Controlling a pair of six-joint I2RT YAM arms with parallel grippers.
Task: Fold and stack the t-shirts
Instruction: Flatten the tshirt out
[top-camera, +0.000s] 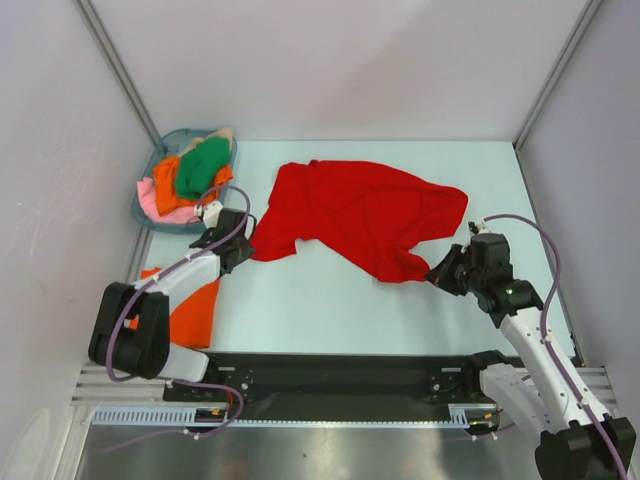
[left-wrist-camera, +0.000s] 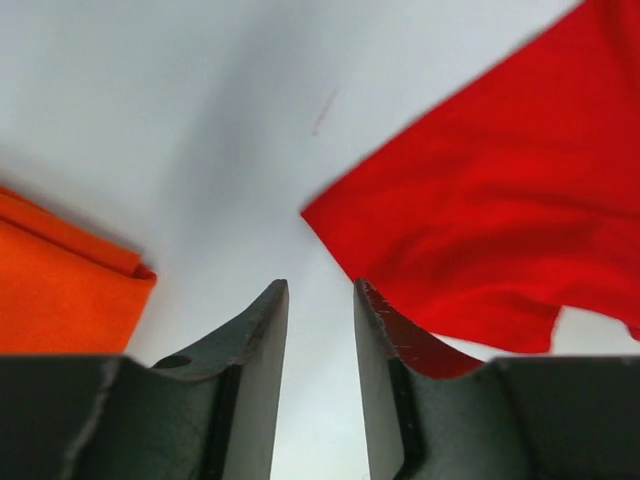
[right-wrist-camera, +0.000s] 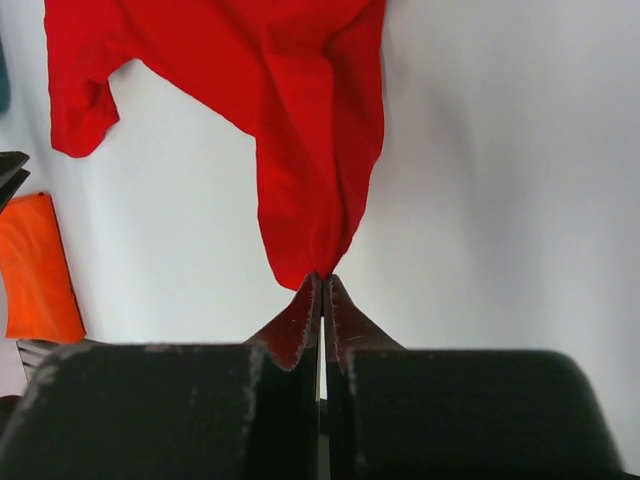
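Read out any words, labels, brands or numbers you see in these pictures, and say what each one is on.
None: no text, label, brand or number shows on the red shirt, the orange shirt or the basket.

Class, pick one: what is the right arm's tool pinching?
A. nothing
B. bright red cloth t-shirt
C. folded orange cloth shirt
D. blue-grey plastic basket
B: the right tool is shut on a drawn-out corner of the bright red cloth t-shirt.
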